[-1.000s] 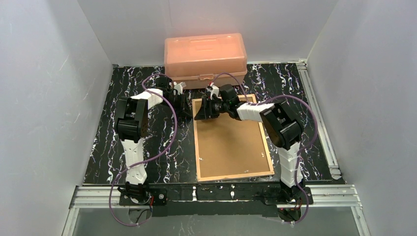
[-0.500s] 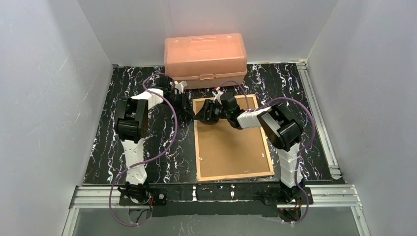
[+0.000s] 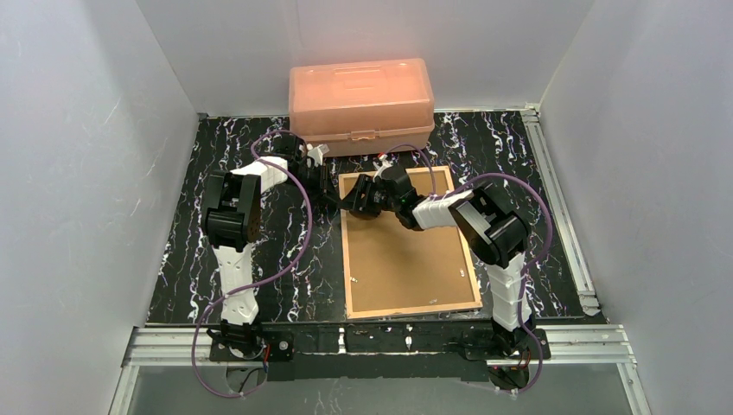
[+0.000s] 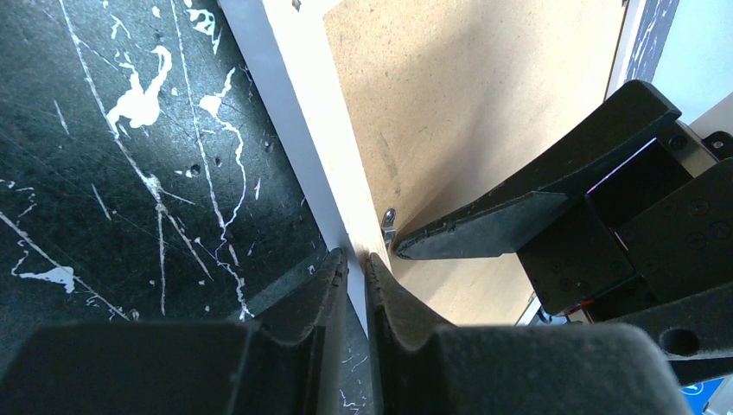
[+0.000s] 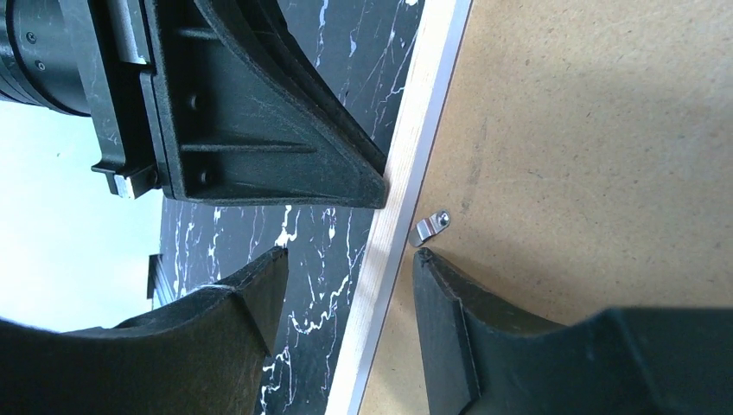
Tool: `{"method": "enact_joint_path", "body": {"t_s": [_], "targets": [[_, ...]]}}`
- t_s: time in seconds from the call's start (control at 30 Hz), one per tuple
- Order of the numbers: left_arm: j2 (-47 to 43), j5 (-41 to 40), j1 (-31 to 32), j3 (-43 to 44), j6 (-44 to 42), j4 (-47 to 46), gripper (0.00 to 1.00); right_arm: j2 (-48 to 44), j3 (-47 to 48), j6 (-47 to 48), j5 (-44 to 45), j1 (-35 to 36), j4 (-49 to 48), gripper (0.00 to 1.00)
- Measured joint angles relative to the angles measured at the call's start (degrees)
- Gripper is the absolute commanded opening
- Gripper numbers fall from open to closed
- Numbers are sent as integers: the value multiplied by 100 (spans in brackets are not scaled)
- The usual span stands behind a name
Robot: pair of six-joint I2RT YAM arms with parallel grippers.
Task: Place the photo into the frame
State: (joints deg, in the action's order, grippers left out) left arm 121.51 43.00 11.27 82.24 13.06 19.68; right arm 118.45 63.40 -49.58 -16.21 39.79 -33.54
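Where the frame lies, top view: the frame is flat on the surface, tan back up, with the brown backing board seated inside it. Its far edge is near the orange box.
Photo, top view: the photo shows in none of the views, so I cannot tell where it is.
Meeting point, top view: the left gripper and right gripper converge on the frame's left rail, near its far corner.
Left gripper, left wrist view: its fingers are almost closed and nip the left rail between them, probably to steady the frame against sliding.
Clip, left wrist view: a small metal clip reaches from the rail over the board, with a right finger's tip against it.
Right gripper, right wrist view: it is partly open and holds nothing, straddling the rail with its inner fingertip at the clip. This looks meant to turn the clip into place and lock the board in.
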Motion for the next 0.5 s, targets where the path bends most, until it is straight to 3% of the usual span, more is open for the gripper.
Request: {"method": "enact_joint_path", "body": {"t_s": [0.5], "targets": [[0,39,-2,-17,28,-39,11,15,26,-107,131,63,-2,63]]}}
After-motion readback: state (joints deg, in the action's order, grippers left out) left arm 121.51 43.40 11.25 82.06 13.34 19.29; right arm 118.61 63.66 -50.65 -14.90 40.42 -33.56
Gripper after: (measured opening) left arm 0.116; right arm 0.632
